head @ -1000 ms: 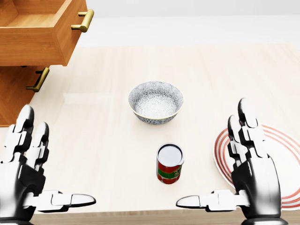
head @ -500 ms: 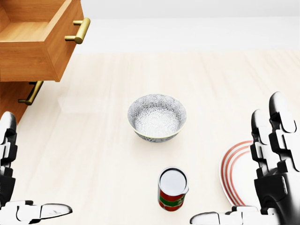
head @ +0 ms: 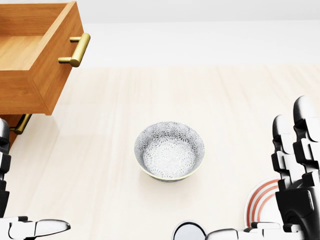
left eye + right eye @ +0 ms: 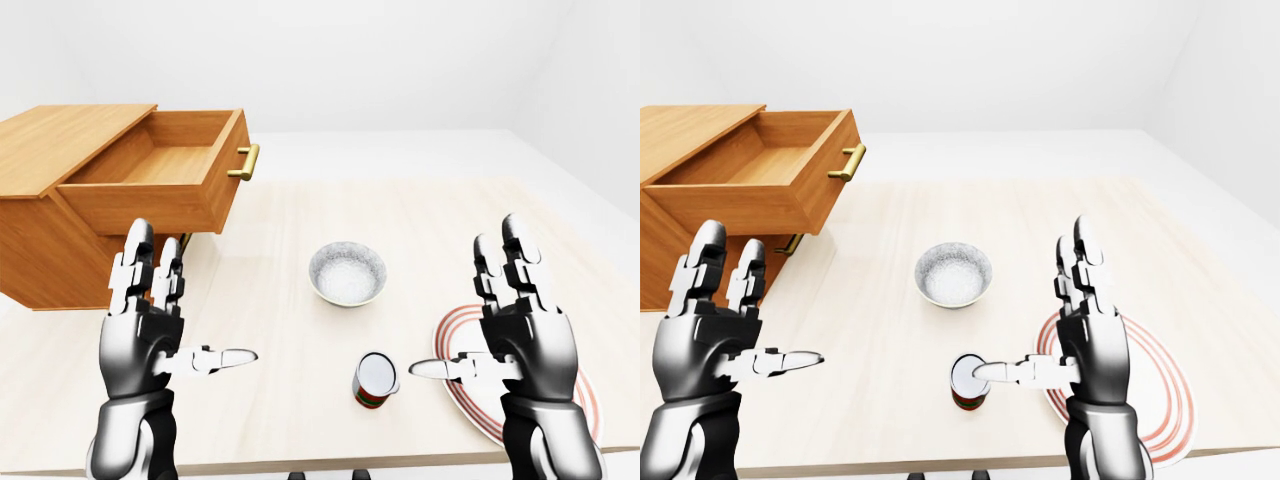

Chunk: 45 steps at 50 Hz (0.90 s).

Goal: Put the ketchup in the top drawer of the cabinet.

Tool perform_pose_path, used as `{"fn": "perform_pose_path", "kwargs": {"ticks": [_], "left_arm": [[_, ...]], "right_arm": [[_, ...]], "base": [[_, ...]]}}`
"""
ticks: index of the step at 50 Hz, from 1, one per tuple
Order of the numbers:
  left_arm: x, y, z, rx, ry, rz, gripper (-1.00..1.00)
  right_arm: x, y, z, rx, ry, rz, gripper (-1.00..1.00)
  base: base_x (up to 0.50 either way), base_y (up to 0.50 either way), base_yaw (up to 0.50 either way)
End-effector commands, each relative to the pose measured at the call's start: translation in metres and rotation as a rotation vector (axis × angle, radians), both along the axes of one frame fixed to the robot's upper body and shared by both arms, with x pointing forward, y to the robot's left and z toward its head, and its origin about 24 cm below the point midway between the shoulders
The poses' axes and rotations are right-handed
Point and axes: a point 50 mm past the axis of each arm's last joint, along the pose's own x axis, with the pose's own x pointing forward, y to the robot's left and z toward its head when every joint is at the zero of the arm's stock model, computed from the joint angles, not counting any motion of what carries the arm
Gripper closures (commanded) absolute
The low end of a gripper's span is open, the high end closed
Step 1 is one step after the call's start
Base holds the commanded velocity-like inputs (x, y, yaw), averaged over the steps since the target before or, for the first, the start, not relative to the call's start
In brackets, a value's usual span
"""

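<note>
The ketchup (image 4: pixel 375 380) is a small red and green can with a white top, upright on the pale table (image 4: pixel 300 225), low in the left-eye view. The wooden cabinet (image 4: pixel 50 240) stands at the left with its top drawer (image 4: pixel 165 170) pulled out and empty, brass handle (image 3: pixel 75 50) showing. My left hand (image 4: pixel 195 300) is open, raised left of the can and just below the drawer. To the can's right my right hand (image 4: pixel 465 305) is open, thumb pointing at the can and close to it. Neither hand holds anything.
A patterned grey bowl (image 3: pixel 170 151) sits mid-table, above the can in the views. A red-striped white plate (image 4: pixel 1165 385) lies under and right of my right hand. The lower drawer's brass handle (image 3: pixel 20 125) shows under the open drawer.
The head view has shifted: bowl, can and plate slid down the picture, the can now cut by the bottom edge. Both hands stay open and sit lower and wider in that view.
</note>
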Motion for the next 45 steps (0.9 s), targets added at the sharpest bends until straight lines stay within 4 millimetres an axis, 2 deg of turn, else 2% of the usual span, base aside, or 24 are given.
{"fn": "perform_pose_path", "kwargs": {"ticks": [1,7,29,45], "left_arm": [[-0.001,0.001,-0.002,-0.003,0.011,0.001,-1.0],[-0.001,0.001,-0.003,-0.003,0.014,-0.001,-1.0],[0.002,0.002,-0.004,-0.006,0.016,0.003,-1.0],[-0.003,0.001,0.001,-0.002,-0.005,-0.002,-1.0]], "right_arm": [[0.0,-0.001,0.001,-0.004,-0.003,-0.01,-1.0],[0.0,-0.002,-0.003,-0.07,0.024,-0.054,-1.0],[0.004,0.003,-0.007,-0.062,0.038,-0.022,-1.0],[0.007,0.004,-0.01,-0.069,0.056,-0.016,-1.0]], "base": [[0.0,0.0,0.0],[0.0,0.24,0.0],[0.0,0.5,0.0],[0.0,0.5,0.0]]}}
